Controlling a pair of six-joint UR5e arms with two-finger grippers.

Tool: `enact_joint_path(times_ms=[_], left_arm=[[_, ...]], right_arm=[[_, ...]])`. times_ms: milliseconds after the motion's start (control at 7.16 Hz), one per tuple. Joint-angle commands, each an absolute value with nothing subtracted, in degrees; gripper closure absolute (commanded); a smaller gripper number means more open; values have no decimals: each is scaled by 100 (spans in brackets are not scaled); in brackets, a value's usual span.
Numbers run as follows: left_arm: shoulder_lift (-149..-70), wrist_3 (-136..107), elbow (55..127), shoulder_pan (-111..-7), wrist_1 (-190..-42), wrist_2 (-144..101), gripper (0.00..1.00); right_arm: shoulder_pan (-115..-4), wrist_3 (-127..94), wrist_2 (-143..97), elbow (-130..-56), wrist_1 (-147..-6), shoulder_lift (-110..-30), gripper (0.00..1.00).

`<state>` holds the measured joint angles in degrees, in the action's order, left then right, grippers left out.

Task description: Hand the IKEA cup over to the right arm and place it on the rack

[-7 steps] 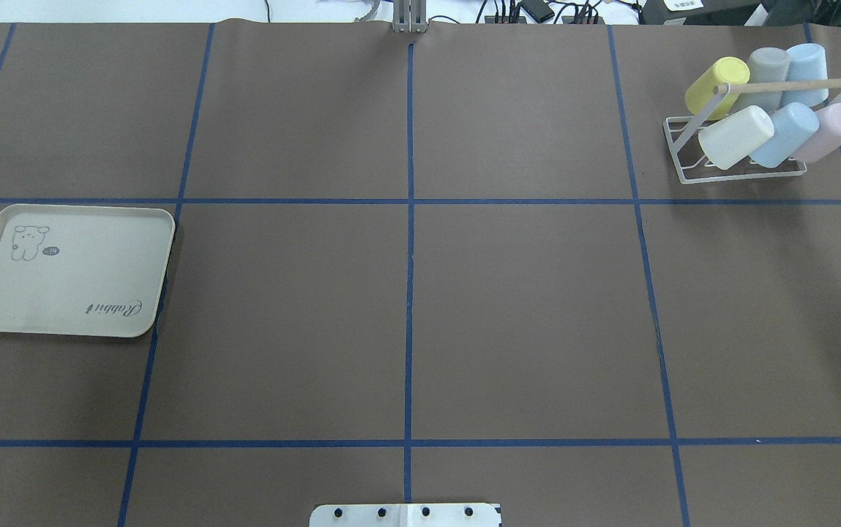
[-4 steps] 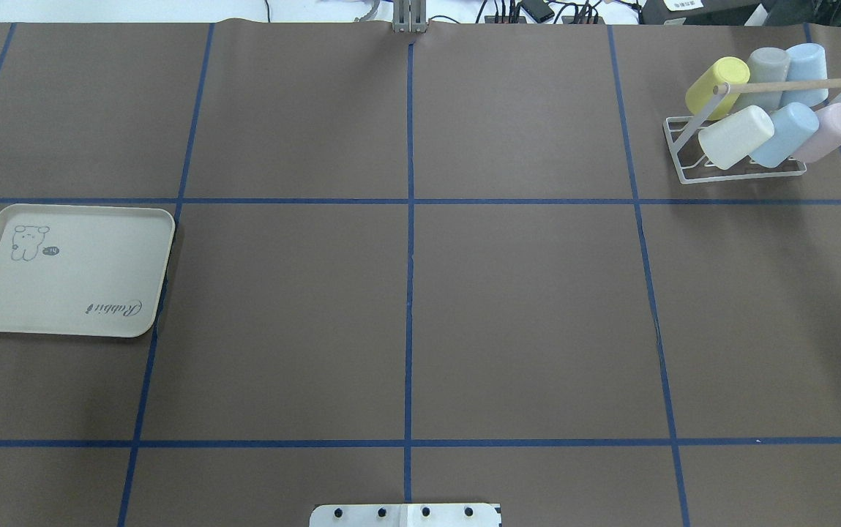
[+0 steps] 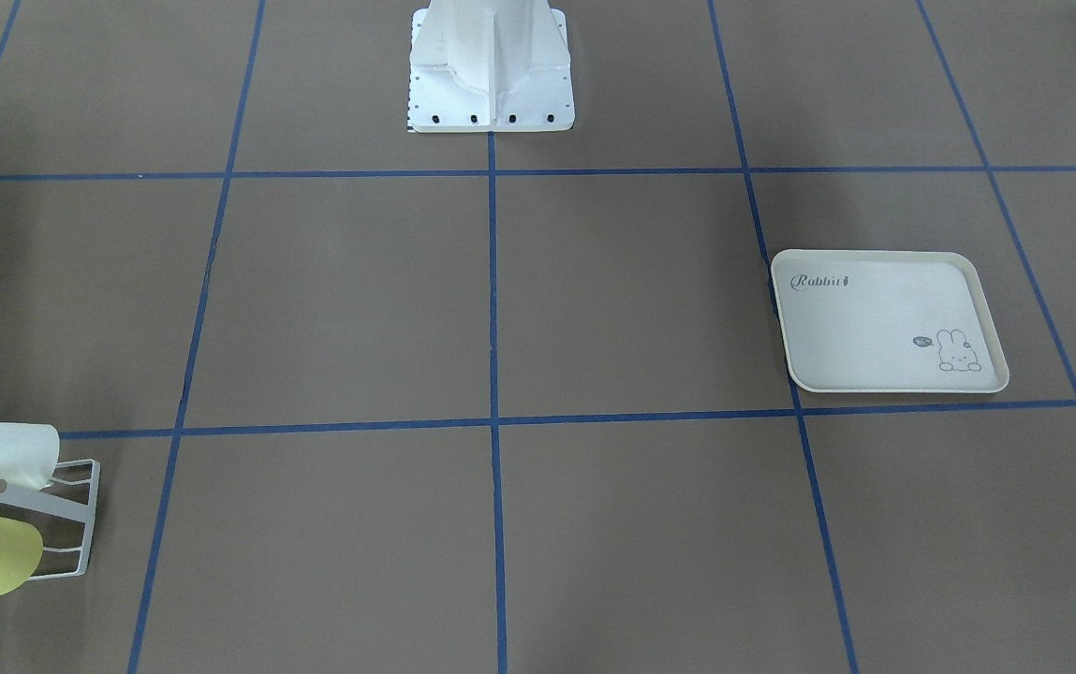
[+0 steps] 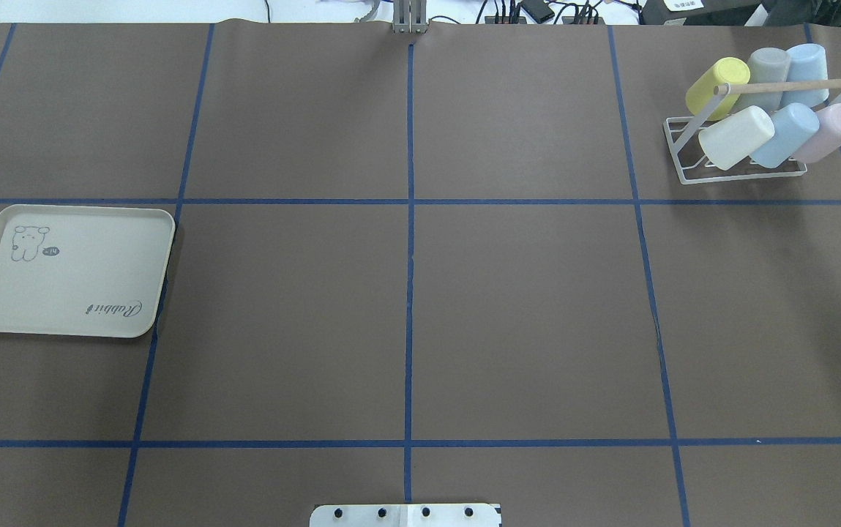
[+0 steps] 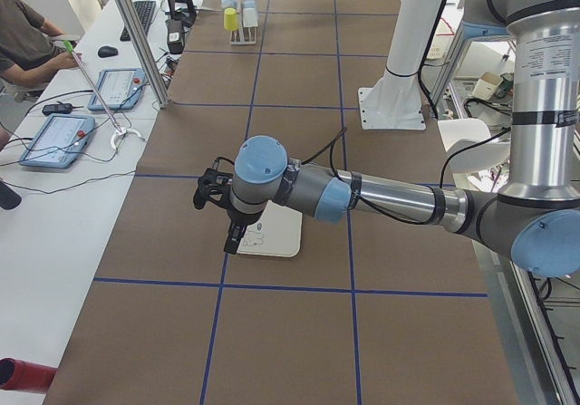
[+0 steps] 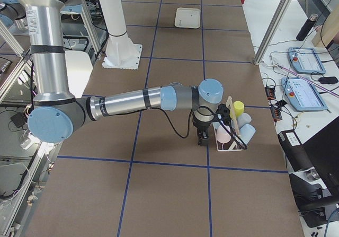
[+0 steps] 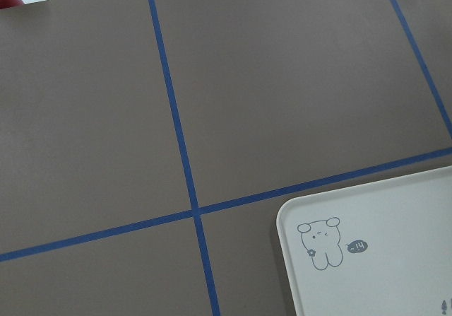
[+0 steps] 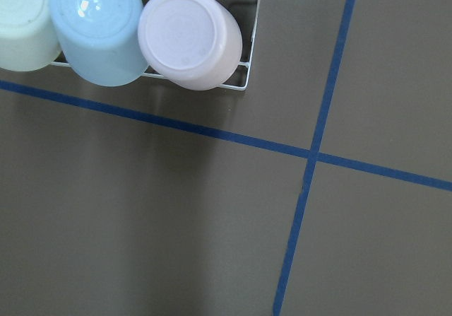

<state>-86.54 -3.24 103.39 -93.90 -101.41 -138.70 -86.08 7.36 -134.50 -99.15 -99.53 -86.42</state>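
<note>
- By the look of it, your cup is already on the rack: six cups [image 4: 735,137] lean on the rack [image 4: 744,176] at the far right of the tabletop [image 4: 522,315]. The tray [image 4: 61,293] on the left shows only its rabbit drawing [image 4: 25,243].
- You cannot tell which of the six was the last to go on. The pink cup [image 4: 826,132] sits at the rack's end corner, nearest the right fingers [image 6: 203,139].
- Those right fingers hang well above the tabletop, just beside the rack on the robot's side. Only a side view shows them, so you cannot tell how wide they stand, but they grip nothing.
- The same goes for the left fingers [image 5: 234,239], poised above the tray's corner. Their opening cannot be read either.
- The step in hand looks like backing off. Raise the right arm [image 6: 132,100] straight up first, then swing it toward the middle, so it misses the dowel [image 4: 779,86] and the pink cup.
- Go slowly. The cups only lean on the prongs, so a nudge to the rack could slide one off.
</note>
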Motion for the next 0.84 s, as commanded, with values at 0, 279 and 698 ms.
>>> enact_joint_path(times_ms=[0,279,698], left_arm=[[-8657,-422,10432,-9317,-10125,-13145,0],[-8640,-422,10397,-9308,-10125,-13052,0],[-8640,-413,10397,-9299,-10169,-13069,0]], right_arm=[[-8596,747,-13439,-9880,-9949,-8692,0],[-8596,747,-13237,-9879,-9949,-8692,0],[-8596,721,-13033,-9940,-9967,-8666,0]])
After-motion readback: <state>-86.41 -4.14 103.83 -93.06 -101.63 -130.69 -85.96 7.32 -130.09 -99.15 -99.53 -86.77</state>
